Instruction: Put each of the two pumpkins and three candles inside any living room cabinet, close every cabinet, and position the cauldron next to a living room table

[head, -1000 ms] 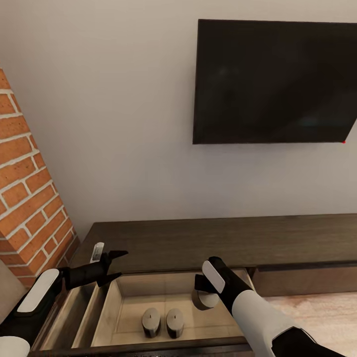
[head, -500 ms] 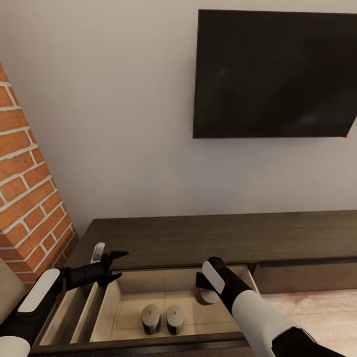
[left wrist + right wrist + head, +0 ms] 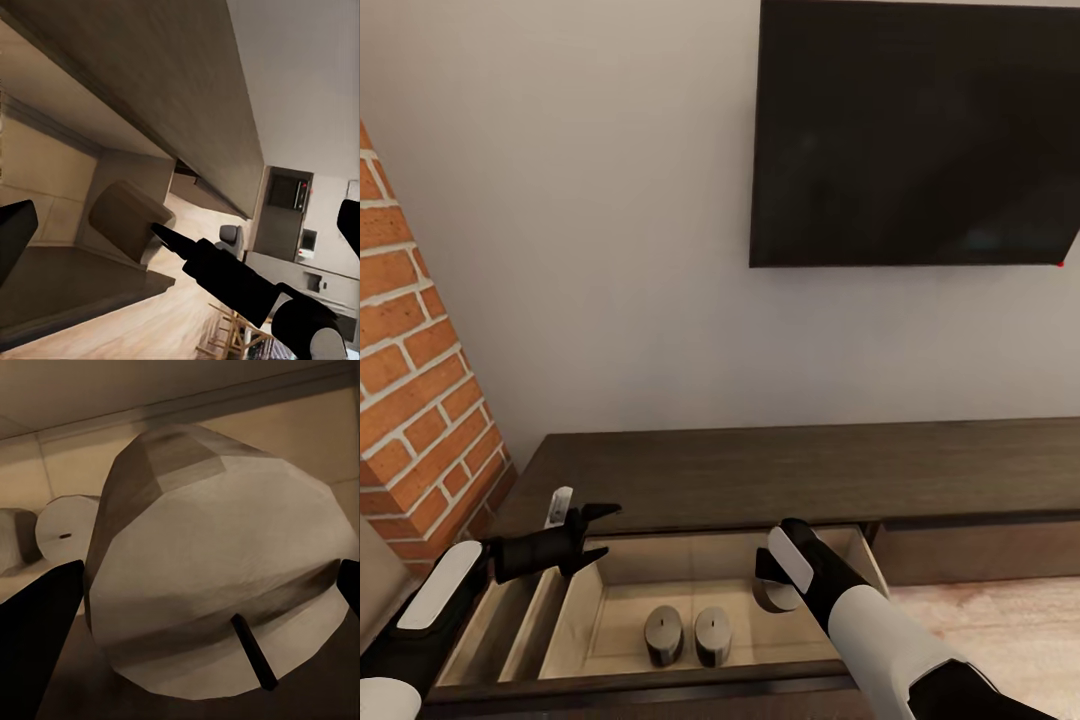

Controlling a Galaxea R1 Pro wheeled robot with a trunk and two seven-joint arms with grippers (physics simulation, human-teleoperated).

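The dark-brown cabinet [image 3: 780, 470] runs along the wall with one drawer [image 3: 585, 600] pulled open. Two beige candles [image 3: 663, 635] [image 3: 712, 635] lie side by side on the drawer floor. My right gripper [image 3: 774, 584] hangs over the drawer's right part, shut on a third candle [image 3: 784, 598]. In the right wrist view that candle [image 3: 217, 585] sits large between the dark fingers [image 3: 37, 645], with the other two candles [image 3: 64, 536] behind it. My left gripper [image 3: 596, 532] is open and empty over the drawer's left rear corner. The pumpkins and cauldron are out of view.
A large black TV [image 3: 915, 135] hangs on the wall above the cabinet. A brick column [image 3: 415, 370] rises at the left, close to my left arm. Light wooden floor [image 3: 1000, 630] lies to the right of the open drawer.
The whole picture has shifted upward a little, so the camera moved. Both grippers hold about the same places over the drawer, and the right one still has the candle.
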